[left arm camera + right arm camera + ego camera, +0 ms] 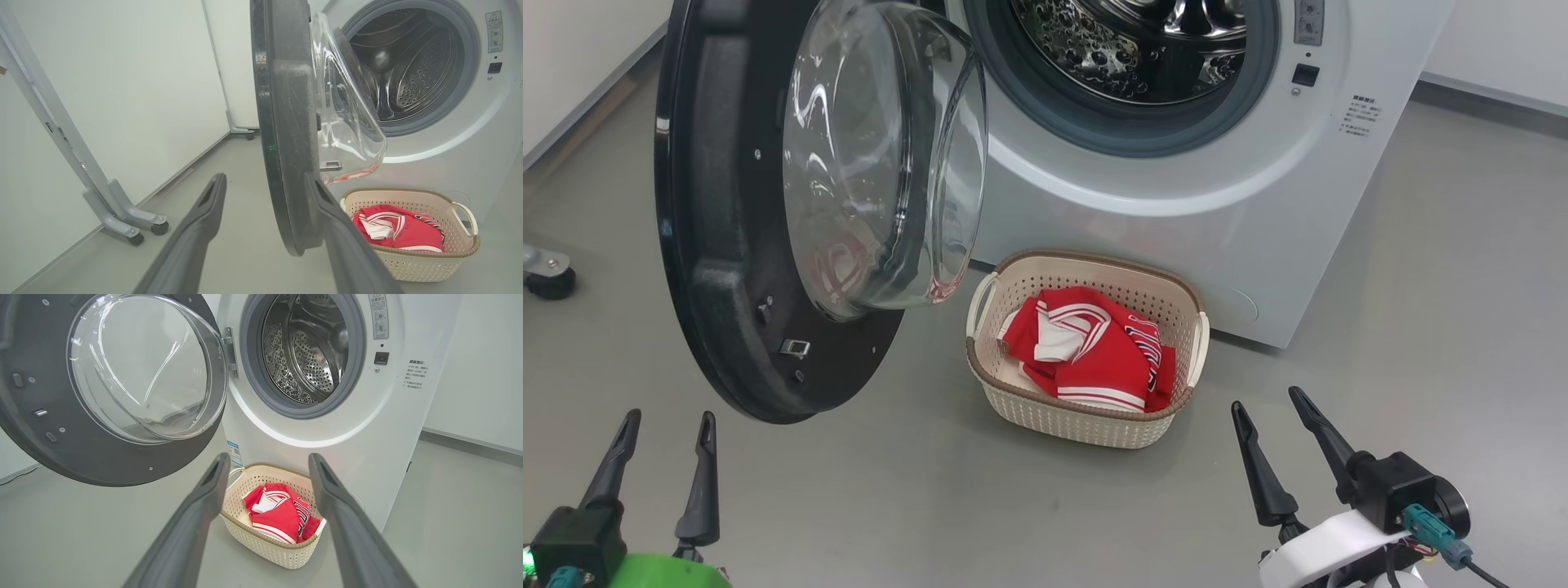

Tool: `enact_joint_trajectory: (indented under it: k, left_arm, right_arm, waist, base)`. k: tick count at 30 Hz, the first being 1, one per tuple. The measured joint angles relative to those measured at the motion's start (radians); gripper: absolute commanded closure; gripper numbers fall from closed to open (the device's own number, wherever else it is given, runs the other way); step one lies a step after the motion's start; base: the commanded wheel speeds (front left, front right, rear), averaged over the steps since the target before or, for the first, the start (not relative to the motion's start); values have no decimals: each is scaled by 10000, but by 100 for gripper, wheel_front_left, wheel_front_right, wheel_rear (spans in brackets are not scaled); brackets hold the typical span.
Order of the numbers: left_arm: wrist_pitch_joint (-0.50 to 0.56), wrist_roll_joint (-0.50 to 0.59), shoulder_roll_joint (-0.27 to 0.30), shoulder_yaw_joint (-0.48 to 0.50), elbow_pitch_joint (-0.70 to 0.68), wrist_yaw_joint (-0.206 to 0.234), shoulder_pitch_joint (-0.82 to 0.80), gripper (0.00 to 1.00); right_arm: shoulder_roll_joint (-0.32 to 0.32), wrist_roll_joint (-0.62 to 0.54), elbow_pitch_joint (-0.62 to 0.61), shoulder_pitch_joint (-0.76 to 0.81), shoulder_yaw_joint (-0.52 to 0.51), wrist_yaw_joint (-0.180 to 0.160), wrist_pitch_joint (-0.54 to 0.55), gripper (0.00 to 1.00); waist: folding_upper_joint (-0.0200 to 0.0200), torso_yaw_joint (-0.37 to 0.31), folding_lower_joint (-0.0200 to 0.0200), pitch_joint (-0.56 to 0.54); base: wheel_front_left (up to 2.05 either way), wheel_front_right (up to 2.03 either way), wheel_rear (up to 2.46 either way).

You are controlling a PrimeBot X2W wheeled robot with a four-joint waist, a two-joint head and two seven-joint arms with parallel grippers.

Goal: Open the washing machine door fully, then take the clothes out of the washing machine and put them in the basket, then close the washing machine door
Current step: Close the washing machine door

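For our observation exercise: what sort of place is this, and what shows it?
Likely a laundry test room, not a home: a front-loading washing machine on a grey floor, a basket of red clothes, and wheeled panel stands.

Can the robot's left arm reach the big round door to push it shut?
Probably yes. The left gripper is open and empty, close to the edge of the door, which hangs wide open on that side, with only floor between them.
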Motion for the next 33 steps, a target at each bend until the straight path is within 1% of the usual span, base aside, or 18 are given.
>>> enact_joint_trajectory:
  k: [11, 12, 13, 14, 18, 23, 26, 29, 33]
  left_arm:
    - [0, -2, -67, 54, 0, 0, 8, 0]
    - [0, -15, -81, 54, 15, 0, 16, 49]
    - [0, -15, -96, 52, 15, 0, 29, 81]
    - [0, -15, -104, 52, 13, 0, 35, 100]
    - [0, -10, -71, 52, -17, 0, 37, 100]
    - [0, -4, 230, 180, -84, -2, 36, 100]
    - [0, -343, 244, 259, -107, -2, 1, 100]
    - [52, -1283, 199, 531, 4, -2, -92, 100]
    - [709, -3103, -65, 1170, 86, -4, -685, 100]
  right_arm:
    - [13, 0, 8, -1, 0, 2, -12, 0]
    - [15, 0, 12, -1, 2, 4, -12, 0]
    - [15, 0, 17, -1, 4, 4, -12, 0]
    - [15, 0, 21, -1, 4, 6, -12, 0]
    - [17, 0, 35, -1, 12, 10, -12, 0]
    - [19, -2, 36, -1, 42, 10, -12, 0]
    - [21, -2, 42, -1, 63, 12, -12, 0]
    - [23, -2, 48, -5, 90, 13, -12, 0]
    - [36, -4, 35, -45, 140, 19, -13, 0]
  waist:
    - [0, 0, 0, 36]
    - [0, -3, 0, 37]
    - [0, -6, 0, 36]
    - [0, -10, 0, 35]
    - [0, -27, 0, 31]
    - [0, -55, 0, 55]
    - [0, -75, 0, 81]
    - [0, -98, 0, 118]
    - [0, -156, 0, 242]
  base:
    - [0, 0, 0]
    - [0, 0, 0]
    - [0, 0, 0]
    - [0, 0, 0]
    - [0, 0, 0]
    - [0, 0, 0]
    - [0, 0, 0]
    - [0, 0, 0]
    - [0, 0, 0]
